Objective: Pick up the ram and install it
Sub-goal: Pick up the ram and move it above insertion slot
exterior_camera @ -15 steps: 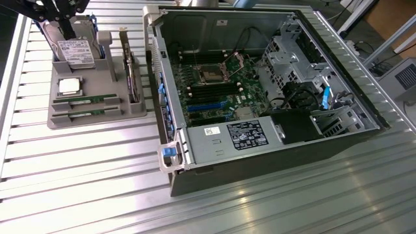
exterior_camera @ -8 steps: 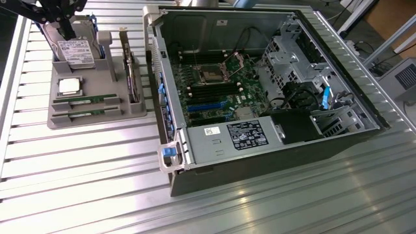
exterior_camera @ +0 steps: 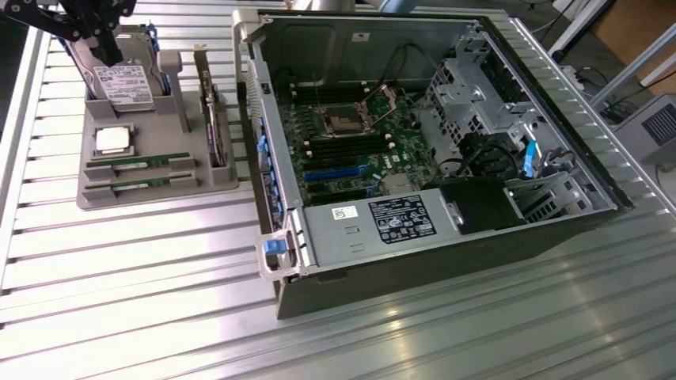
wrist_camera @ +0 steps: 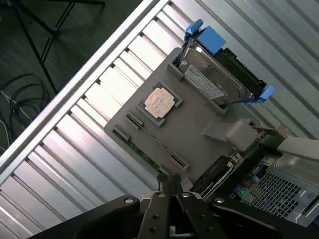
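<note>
- The pincer is hanging with its jaws pressed together, gripping nothing, up by the hard drive.
- The ram is standing on edge in the grey tray, well apart from the pincer, beside a twin stick.
- The arm is being cut off by the exterior view's edge, and the ram's label is proving too small to make out.

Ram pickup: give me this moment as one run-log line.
gripper: shut, empty | position: over tray | ram: both sticks in tray

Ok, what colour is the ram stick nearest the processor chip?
The ram stick is green, clearest in the exterior view.
</note>
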Available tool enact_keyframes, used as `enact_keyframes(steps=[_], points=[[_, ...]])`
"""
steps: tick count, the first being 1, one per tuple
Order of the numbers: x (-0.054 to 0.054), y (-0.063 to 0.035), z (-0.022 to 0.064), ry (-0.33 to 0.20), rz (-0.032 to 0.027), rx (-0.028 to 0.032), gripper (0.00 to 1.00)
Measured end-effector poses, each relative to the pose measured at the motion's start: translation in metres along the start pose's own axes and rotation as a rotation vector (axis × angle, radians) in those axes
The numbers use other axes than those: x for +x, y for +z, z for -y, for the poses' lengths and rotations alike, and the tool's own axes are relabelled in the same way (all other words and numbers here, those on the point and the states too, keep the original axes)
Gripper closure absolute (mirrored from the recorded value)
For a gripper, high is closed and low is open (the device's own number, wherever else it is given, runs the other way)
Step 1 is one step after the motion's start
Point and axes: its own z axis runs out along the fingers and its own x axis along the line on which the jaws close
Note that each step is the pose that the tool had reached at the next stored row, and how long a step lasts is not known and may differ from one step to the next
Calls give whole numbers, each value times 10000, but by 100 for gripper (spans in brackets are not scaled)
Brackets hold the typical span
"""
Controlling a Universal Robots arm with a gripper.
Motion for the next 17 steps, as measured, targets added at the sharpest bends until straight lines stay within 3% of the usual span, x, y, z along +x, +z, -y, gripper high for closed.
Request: enact_keyframes(steps=[3,10,12,17], points=[[0,2,0,-700,-30,-14,90],[0,4,1,-1609,-68,-35,90],[0,5,0,-2131,-89,-46,90],[0,6,0,-2691,-112,-58,90]])
